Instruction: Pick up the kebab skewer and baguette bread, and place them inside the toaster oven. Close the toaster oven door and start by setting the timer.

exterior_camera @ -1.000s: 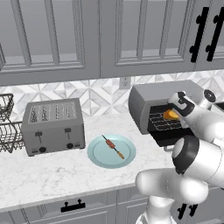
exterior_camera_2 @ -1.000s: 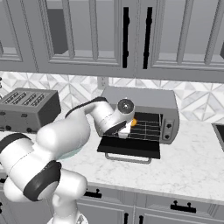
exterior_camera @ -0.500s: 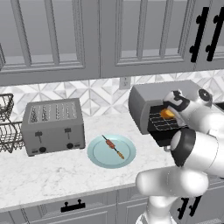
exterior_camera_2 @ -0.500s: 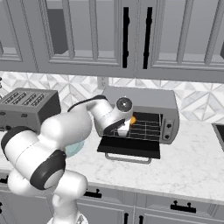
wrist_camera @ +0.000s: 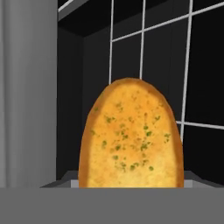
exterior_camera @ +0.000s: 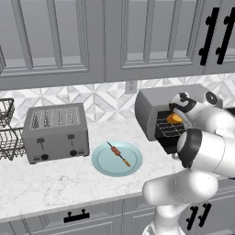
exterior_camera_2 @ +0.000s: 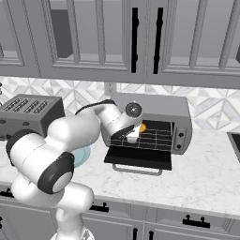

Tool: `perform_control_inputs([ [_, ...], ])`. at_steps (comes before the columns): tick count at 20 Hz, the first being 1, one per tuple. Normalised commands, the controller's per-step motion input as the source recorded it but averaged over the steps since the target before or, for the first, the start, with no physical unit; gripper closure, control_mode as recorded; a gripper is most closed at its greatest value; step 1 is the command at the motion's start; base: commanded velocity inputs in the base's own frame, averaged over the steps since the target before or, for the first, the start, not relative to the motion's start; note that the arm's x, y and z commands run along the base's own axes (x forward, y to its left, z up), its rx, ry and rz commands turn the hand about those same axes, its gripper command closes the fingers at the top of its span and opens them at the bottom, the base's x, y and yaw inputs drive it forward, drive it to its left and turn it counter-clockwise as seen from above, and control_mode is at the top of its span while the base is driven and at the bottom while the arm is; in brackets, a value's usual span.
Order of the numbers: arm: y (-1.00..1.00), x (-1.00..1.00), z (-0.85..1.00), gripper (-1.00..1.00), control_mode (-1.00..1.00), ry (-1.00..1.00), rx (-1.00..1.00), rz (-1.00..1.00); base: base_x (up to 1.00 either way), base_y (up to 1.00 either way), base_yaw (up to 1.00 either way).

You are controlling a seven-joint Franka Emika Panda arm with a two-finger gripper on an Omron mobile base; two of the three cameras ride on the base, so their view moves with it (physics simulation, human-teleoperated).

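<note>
Marble tabletop (exterior_camera: 55,183): grey four-slot toaster (exterior_camera: 56,131) at left, round pale-blue plate (exterior_camera: 116,159) just right of it, thin kebab skewer (exterior_camera: 119,154) on the plate. Grey metal toaster oven (exterior_camera_2: 154,123) further right, door (exterior_camera_2: 138,157) down flat. Golden baguette bread (wrist_camera: 130,135) inside, over the wire rack (exterior_camera_2: 151,139).

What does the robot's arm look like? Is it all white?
Mostly white. The arm is made of fat, rounded, glossy white tubes, with black bands at the joints, like the big black ring at its elbow. A round grey cap with a dark ring sits on one joint near the wrist. The gripper at the end is small and white.
</note>
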Motion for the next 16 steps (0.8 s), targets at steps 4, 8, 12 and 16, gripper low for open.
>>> perform_control_inputs([
  [4,0.00,0.04,-0.22,1.00,-1.00,0.00,0.00,0.00,0.00,0.00,0.00],
  [8,0.00,0.00,-0.23,-1.00,-1.00,0.00,-0.01,0.00,0.00,0.00,0.00],
  [12,0.00,0.00,-0.06,-1.00,-1.00,0.00,0.00,0.00,0.00,0.00,0.00],
  [16,0.00,0.00,-0.02,-1.00,-1.00,0.00,0.00,0.00,0.00,0.00,0.00],
])
